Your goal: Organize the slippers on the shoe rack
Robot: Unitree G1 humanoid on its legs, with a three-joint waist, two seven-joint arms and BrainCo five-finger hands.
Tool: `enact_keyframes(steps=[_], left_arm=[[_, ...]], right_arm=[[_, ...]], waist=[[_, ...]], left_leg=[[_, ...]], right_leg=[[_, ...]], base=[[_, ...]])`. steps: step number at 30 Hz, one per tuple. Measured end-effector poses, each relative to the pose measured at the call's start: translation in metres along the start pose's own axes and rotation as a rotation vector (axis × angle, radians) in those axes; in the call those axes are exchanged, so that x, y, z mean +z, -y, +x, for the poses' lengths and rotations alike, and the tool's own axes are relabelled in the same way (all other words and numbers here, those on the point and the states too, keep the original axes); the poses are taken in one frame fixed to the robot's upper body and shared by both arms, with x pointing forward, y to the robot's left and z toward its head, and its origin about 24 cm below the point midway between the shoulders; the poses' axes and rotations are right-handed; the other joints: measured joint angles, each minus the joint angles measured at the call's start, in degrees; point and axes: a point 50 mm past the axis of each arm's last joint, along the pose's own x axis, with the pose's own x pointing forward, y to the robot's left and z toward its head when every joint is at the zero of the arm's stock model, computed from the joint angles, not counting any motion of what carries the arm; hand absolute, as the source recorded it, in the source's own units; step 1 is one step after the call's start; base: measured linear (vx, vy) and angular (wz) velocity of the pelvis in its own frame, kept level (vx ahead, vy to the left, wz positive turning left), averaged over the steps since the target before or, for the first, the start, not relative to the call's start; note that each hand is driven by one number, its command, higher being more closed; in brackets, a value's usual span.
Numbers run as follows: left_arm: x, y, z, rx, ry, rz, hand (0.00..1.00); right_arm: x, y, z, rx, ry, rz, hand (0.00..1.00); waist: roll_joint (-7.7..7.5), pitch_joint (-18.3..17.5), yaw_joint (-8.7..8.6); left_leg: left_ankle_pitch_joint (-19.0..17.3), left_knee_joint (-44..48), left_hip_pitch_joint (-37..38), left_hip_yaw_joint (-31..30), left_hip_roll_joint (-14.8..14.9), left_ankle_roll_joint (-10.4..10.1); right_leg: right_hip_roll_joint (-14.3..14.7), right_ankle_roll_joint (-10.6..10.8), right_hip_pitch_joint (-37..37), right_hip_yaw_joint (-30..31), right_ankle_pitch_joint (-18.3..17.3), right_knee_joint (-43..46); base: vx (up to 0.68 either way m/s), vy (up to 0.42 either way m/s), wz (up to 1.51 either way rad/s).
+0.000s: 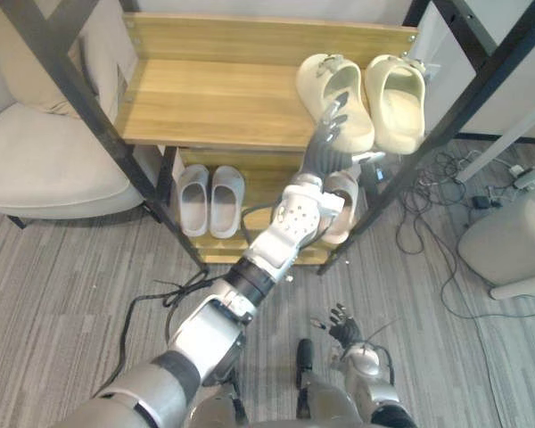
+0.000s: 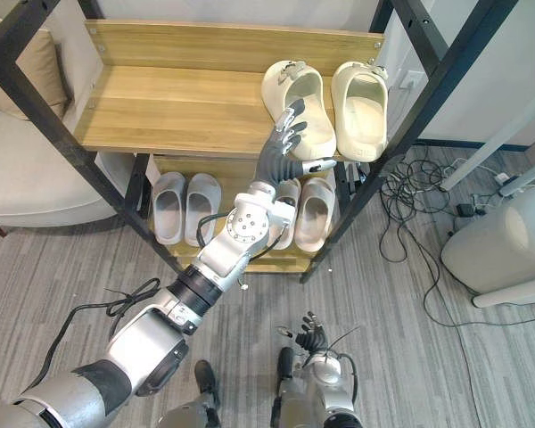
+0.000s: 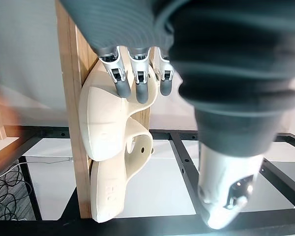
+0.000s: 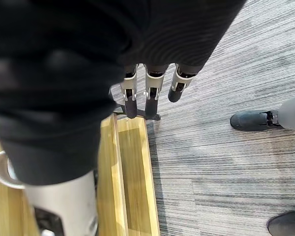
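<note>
The left hand [image 2: 276,153] was seen stretched up to the top shelf [image 2: 169,107] of the rack [image 2: 388,165]. Its fingers [image 3: 141,91] were held straight with the tips laid on the near end of the left clog [image 2: 301,98], and contact was judged likely. Nothing was gripped, and the thumb [image 3: 226,196] was kept clear to one side.

The cream pair was found at the right end of that shelf. The right clog [image 2: 361,102] was set just beside its mate, and both near ends were close to the front edge. On the lower shelf [image 2: 276,260] a grey pair [image 2: 185,207] was lined up at the left. A beige pair [image 2: 314,209] at the right was partly hidden by the forearm. The right hand [image 2: 310,337] was hung low over the floor [image 2: 428,312], fingers relaxed and empty.

Trouble was easily pictured from here. With flat fingers and no hold, the left clog could be skidded or spun rather than steered. It could be dragged over the front edge by a pull towards the robot, and a sideways nudge could drive it into the right clog. The beige pair could also be clipped by the forearm, since the arm was crossed right in front of it
</note>
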Motion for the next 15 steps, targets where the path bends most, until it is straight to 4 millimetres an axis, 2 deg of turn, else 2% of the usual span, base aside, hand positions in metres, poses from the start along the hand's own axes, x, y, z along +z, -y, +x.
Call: enact_keyframes(steps=[7,9,13,15], left_arm=[[-0.004,-0.023,0.003,0.075,-0.037,-0.013,0.0],[0.001,-0.029,0.004,0.091,-0.017,-0.028,0.0],[0.023,-0.036,0.001,0.1,0.091,-0.058,0.0],[0.026,-0.038,0.001,0.109,0.104,-0.066,0.0]], right_arm=[[-0.002,0.001,-0.001,-0.005,-0.005,0.001,0.0],[-0.002,0.001,-0.001,-0.005,-0.006,0.0,0.0],[-0.005,0.001,-0.002,-0.007,-0.013,0.0,0.0],[-0.005,0.001,-0.002,-0.007,-0.013,0.0,0.0]], waist=[[0.11,-0.64,-0.15],[0.11,-0.65,-0.3],[0.12,-0.65,-0.25],[0.13,-0.65,-0.24]], left_leg=[[-0.17,0.0,-0.02,-0.09,0.01,-0.01],[-0.23,0.0,-0.07,-0.16,0.02,-0.05],[-0.32,0.0,-0.21,-0.28,0.09,-0.08],[-0.33,0.0,-0.22,-0.29,0.09,-0.05]], right_leg=[[0.0,-0.09,-0.09,0.04,-0.07,0.0],[0.0,-0.13,-0.09,-0.04,-0.09,0.0],[0.0,-0.37,-0.01,-0.5,0.13,0.02],[0.0,-0.38,-0.01,-0.52,0.13,0.02]], base=[[0.0,0.058,-0.01],[0.0,0.017,0.01],[0.0,0.0,0.04],[0.0,0.0,0.0]])
